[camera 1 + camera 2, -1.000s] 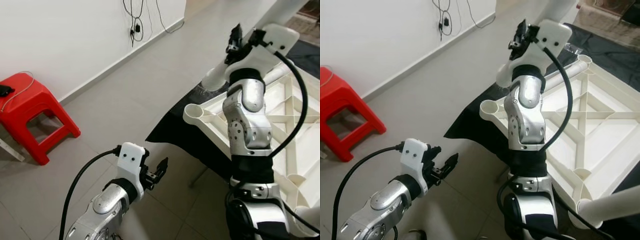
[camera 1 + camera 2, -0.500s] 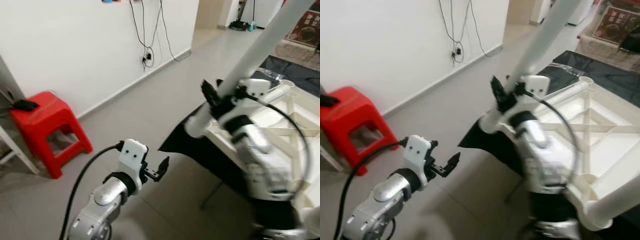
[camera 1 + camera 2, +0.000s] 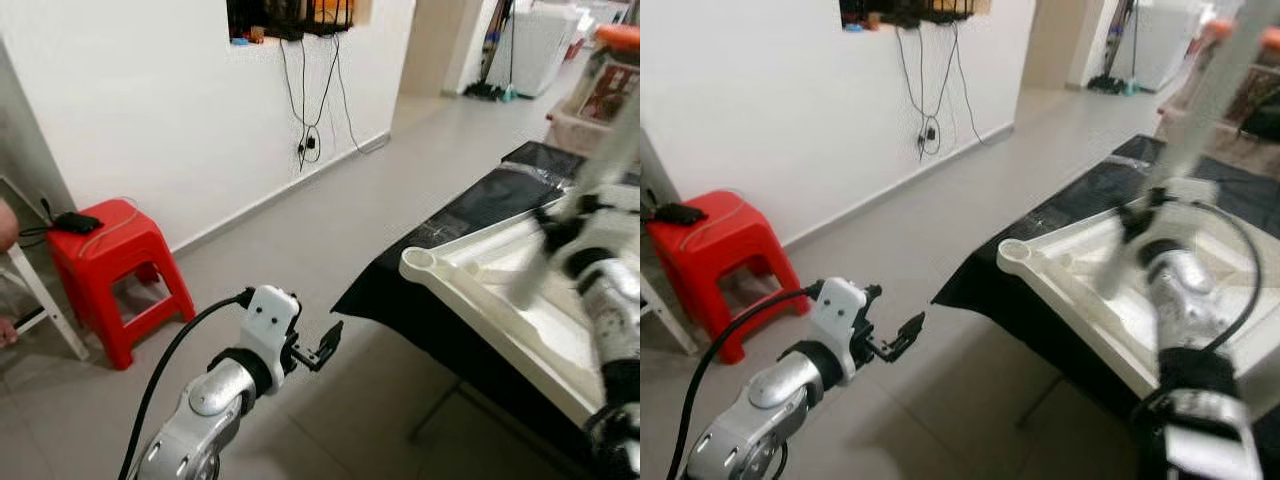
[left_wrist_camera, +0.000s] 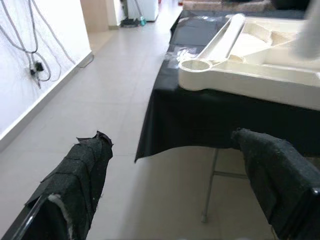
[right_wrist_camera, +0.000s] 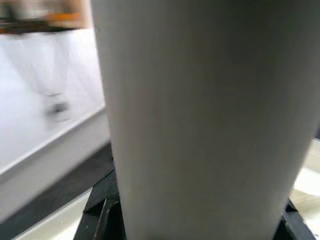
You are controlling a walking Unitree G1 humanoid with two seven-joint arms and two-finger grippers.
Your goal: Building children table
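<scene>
Motion blur smears your right arm, yet you can see the right gripper (image 3: 1152, 205) clamped around a long white plastic table leg (image 3: 1185, 150), which stands tilted and rises up out of the head views. In the right wrist view that leg (image 5: 200, 115) sits tight between the black fingers (image 5: 100, 212).

Below it, the white plastic children's tabletop (image 3: 470, 285) lies upside down, ribs upward, on a stand draped with black cloth (image 3: 400, 300). Its near corner shows a round open leg socket (image 3: 417, 262). The leg's lower end hangs over the tabletop's underside, to the right of that socket; you cannot tell from the blur whether it touches.

Your left gripper (image 3: 322, 345) hovers over the grey tiled floor (image 3: 300, 220), well apart from the tabletop, with its two tape-wrapped fingers (image 4: 82, 170) spread wide and holding nothing.

To your left, a red plastic stool (image 3: 105, 260) stands beside the white wall (image 3: 150, 90), with a small dark object (image 3: 72, 221) on its seat and black cables (image 3: 318, 90) hanging down the wall.
</scene>
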